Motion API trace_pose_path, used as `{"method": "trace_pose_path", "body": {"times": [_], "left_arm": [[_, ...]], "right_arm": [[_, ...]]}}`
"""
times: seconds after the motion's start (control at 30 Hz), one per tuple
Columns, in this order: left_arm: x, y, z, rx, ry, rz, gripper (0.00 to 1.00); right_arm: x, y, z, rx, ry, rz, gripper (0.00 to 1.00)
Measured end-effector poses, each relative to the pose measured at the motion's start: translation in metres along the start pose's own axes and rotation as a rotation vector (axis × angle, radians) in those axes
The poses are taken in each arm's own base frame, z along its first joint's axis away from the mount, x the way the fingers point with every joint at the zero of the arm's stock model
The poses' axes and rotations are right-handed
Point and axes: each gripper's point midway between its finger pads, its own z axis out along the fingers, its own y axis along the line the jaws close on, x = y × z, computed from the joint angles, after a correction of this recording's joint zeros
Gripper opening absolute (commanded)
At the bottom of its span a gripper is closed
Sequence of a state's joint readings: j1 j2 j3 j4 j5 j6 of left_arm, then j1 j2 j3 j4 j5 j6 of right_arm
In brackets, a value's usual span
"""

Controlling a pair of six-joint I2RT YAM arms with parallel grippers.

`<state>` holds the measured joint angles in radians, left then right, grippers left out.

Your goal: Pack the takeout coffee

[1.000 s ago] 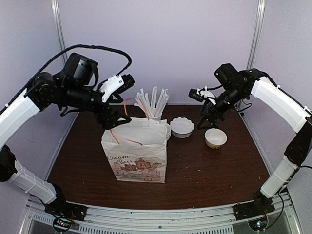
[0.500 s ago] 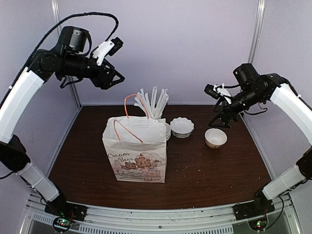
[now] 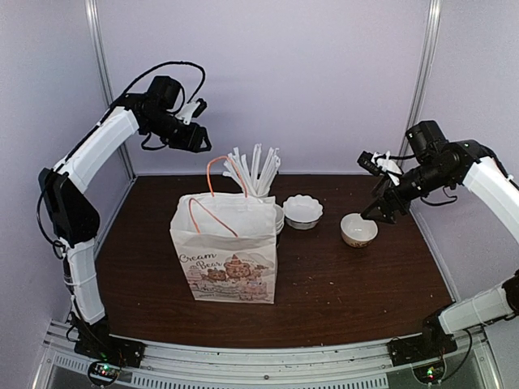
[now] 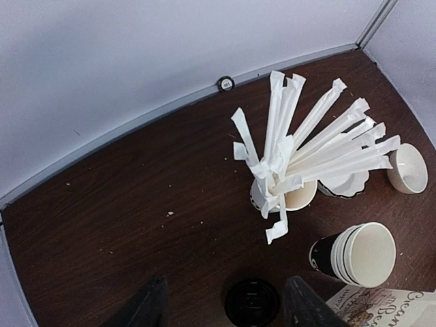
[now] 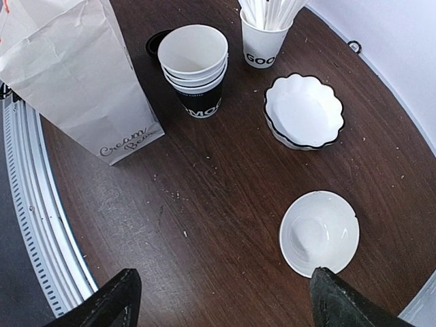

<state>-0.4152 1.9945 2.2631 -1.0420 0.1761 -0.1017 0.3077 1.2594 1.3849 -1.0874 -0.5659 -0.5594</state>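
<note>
The main risk lies in the descent. The coffee (image 4: 252,302) stands near the middle of the surface (image 3: 340,284), tucked behind the bag (image 3: 227,251). The stacked cups (image 4: 357,255) are just beside it and the fan of straws (image 4: 300,157) leans out close by. A hand coming down wide could catch a straw, tip the stack or push the bag over. A grip taken only at the very top might pull the coffee's cover loose and spill it. The bag's mouth looks narrow, with handles (image 3: 219,174) arching over it, so a tilted cup could snag there.

The left hand (image 3: 201,143) hangs high over the back of the surface, fingers spread and pinching nothing. In its wrist view the coffee sits almost straight below, between the two fingers. The right hand (image 3: 378,212), also spread and empty, hovers over the small bowl (image 3: 358,229) near the right edge, well apart from the coffee.
</note>
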Motion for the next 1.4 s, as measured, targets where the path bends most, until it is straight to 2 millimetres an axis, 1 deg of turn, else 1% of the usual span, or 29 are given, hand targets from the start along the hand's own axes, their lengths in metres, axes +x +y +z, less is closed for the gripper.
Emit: {"method": "trace_pose_path", "body": {"times": [0.1,0.13,0.17,0.27,0.37,0.67,0.73,0.8,0.93,1.03,1.27,1.4], "left_arm": [[0.005,0.001,0.014,0.030,0.023,-0.028,0.61],[0.007,-0.002,0.021,0.046,0.033,-0.034,0.60],[0.007,-0.003,0.023,0.049,0.035,-0.034,0.58],[0.008,-0.005,0.037,0.071,0.038,-0.042,0.53],[0.010,-0.005,0.050,0.084,0.046,-0.052,0.52],[0.017,-0.005,0.075,0.111,0.063,-0.071,0.46],[0.017,-0.005,0.078,0.115,0.062,-0.075,0.44],[0.015,-0.006,0.080,0.119,0.054,-0.076,0.39],[0.012,-0.008,0.081,0.138,0.040,-0.079,0.34],[0.011,-0.010,0.084,0.153,0.036,-0.084,0.34],[0.014,-0.013,0.088,0.174,0.046,-0.094,0.36],[0.014,-0.013,0.088,0.174,0.045,-0.094,0.32]], "right_arm": [[0.001,-0.003,0.002,0.006,0.004,0.012,0.89],[0.002,-0.004,0.003,0.006,0.005,0.015,0.89],[0.002,-0.005,0.004,0.005,0.008,0.017,0.89],[0.004,-0.009,0.011,-0.003,0.024,0.030,0.89],[0.008,-0.013,0.018,-0.011,0.041,0.044,0.89],[0.010,-0.016,0.025,-0.023,0.057,0.056,0.89],[0.010,-0.016,0.025,-0.023,0.056,0.055,0.88],[0.010,-0.016,0.025,-0.023,0.055,0.055,0.88],[0.009,-0.015,0.025,-0.024,0.052,0.054,0.88],[0.009,-0.016,0.025,-0.024,0.052,0.054,0.89],[0.009,-0.016,0.025,-0.024,0.051,0.054,0.89],[0.009,-0.016,0.025,-0.023,0.051,0.053,0.88]]}}
